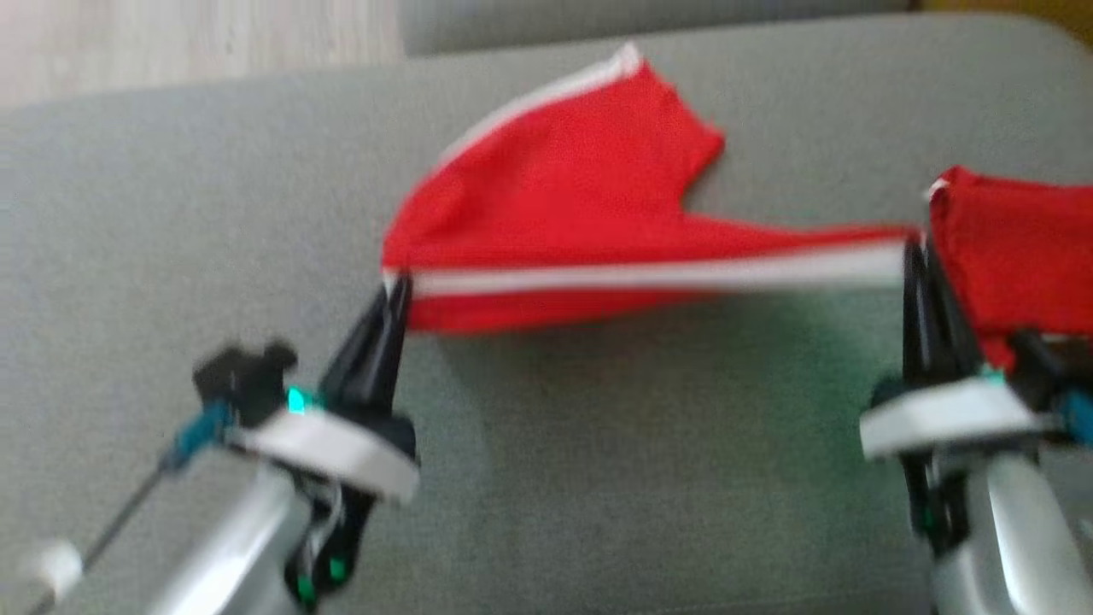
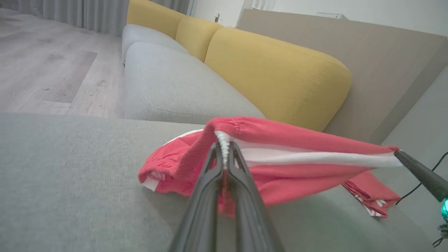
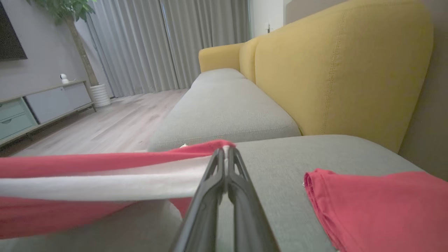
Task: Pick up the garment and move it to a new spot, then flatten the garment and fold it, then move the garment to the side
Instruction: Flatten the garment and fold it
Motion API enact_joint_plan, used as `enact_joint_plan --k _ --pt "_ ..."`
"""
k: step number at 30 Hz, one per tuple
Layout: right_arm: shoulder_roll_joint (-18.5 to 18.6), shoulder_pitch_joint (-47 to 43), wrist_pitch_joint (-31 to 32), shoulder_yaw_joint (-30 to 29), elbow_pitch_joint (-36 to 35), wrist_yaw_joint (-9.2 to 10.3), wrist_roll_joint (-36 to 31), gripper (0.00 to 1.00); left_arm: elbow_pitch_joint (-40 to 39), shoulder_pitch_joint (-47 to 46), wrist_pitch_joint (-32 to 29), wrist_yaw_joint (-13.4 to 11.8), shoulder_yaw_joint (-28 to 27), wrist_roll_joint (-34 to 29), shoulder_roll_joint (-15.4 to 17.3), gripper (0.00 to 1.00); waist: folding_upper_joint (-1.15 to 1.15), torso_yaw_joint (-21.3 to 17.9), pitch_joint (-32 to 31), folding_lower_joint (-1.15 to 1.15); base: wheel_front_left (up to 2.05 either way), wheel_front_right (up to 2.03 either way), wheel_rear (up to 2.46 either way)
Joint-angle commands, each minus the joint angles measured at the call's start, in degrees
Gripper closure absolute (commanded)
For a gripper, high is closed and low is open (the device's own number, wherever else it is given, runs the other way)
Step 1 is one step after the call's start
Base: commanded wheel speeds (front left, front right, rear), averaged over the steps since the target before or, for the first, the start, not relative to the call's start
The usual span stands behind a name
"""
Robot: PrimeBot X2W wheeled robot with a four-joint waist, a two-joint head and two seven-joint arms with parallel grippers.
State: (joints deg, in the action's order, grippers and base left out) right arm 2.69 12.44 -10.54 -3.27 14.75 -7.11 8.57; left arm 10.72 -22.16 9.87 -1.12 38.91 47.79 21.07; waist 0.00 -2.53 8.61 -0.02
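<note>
Left gripper (image 1: 394, 289) and right gripper (image 1: 912, 252) each clamped on the red garment (image 1: 564, 188), stretched taut between them.

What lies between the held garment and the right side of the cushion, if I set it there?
A red cloth, seemingly separate, lies on the grey cushion just right of the right gripper, in that path. The garment is stretched between that gripper and the left gripper.
</note>
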Motion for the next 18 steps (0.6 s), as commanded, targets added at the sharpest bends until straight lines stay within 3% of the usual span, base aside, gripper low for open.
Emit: enact_joint_plan --k 1,9,14,18 --pt "0.2 -3.4 2.1 0.7 -6.4 -0.37 -0.8 1.00 -4.9 1.8 0.9 -2.0 -2.4 1.0 2.8 1.00 0.00 -0.3 -4.4 0.02 0.00 0.00 0.00" --pt "0.2 -18.0 12.1 -3.5 -23.4 -0.37 -2.1 1.00 -18.8 16.7 0.5 -10.3 -1.8 2.5 5.4 1.00 0.00 0.0 -7.8 0.02 0.00 0.00 0.00" --pt "0.2 -19.0 15.4 -4.2 -25.6 -0.37 -2.9 1.00 -20.8 19.4 -0.5 -12.1 0.3 3.2 3.4 1.00 0.00 2.0 -5.7 0.02 0.00 0.00 0.00" --pt "0.2 -16.2 16.9 -4.0 -24.7 -0.37 -4.1 1.00 -19.5 18.7 -1.3 -12.0 1.7 3.7 1.2 1.00 0.00 3.6 -3.2 0.02 0.00 0.00 0.00"
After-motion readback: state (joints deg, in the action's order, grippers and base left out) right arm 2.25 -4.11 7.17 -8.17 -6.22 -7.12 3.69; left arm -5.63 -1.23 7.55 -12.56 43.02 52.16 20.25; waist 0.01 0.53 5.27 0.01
